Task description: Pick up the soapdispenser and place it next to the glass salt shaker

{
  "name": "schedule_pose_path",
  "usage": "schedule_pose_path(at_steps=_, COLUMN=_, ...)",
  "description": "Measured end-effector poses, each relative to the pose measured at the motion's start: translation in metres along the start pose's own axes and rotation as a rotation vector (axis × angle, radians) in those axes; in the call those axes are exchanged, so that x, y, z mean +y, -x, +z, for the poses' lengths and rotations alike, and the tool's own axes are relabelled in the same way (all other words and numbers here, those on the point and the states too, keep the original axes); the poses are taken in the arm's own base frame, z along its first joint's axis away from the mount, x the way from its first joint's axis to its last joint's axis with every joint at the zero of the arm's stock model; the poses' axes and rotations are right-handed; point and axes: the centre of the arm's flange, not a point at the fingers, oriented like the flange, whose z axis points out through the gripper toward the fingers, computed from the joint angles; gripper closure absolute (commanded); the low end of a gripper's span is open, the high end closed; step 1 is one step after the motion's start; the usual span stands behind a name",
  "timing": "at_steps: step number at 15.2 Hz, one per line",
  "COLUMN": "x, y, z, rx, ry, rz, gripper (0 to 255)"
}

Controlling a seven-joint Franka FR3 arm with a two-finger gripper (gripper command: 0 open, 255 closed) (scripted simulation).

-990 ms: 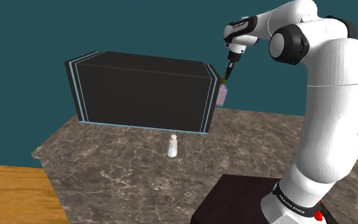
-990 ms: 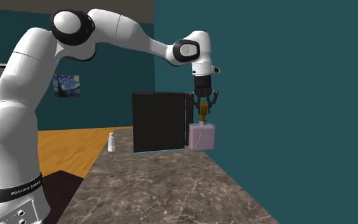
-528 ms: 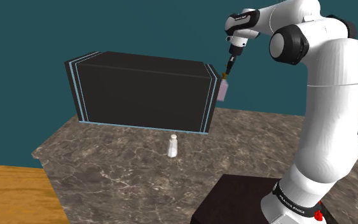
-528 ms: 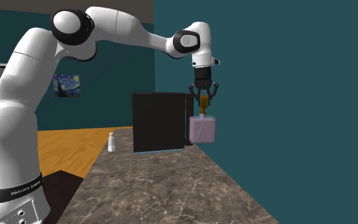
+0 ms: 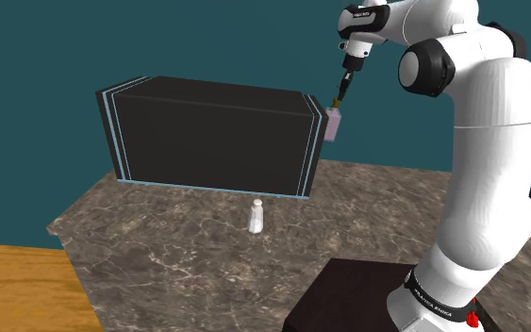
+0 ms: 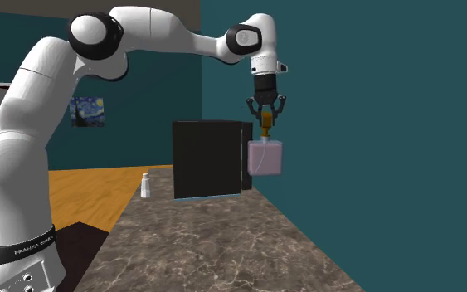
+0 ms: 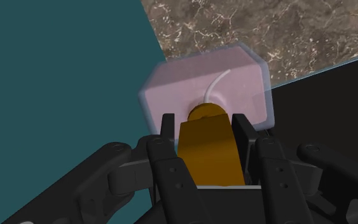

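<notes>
Evidently the carry was in hand: the soap dispenser (image 6: 265,159) was pinched by its orange pump in the gripper (image 6: 265,123), above the counter (image 6: 223,240); transfer beside the salt shaker (image 5: 257,216), well apart, was needed.

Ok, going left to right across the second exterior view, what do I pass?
Wall painting → salt shaker → black box → pink soap dispenser, hanging clear of the counter with its orange pump clasped in the gripper. The arm spans too much to place.
</notes>
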Motion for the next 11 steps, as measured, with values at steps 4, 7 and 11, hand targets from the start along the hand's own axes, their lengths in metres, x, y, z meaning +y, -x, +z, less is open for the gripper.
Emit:
schedule_pose_path(at_steps=4, x=0.000, y=-0.002, z=-0.020, rx=0.000, ry=0.000, rz=0.001, gripper=255)
schedule_pose_path(at_steps=7, x=-0.016, y=-0.004, z=-0.032, rx=0.000, ry=0.000, rz=0.001, gripper=255)
schedule_pose_path(at_steps=11, x=-0.063, y=-0.007, z=-0.047, rx=0.000, ry=-0.001, rz=0.000, gripper=255)
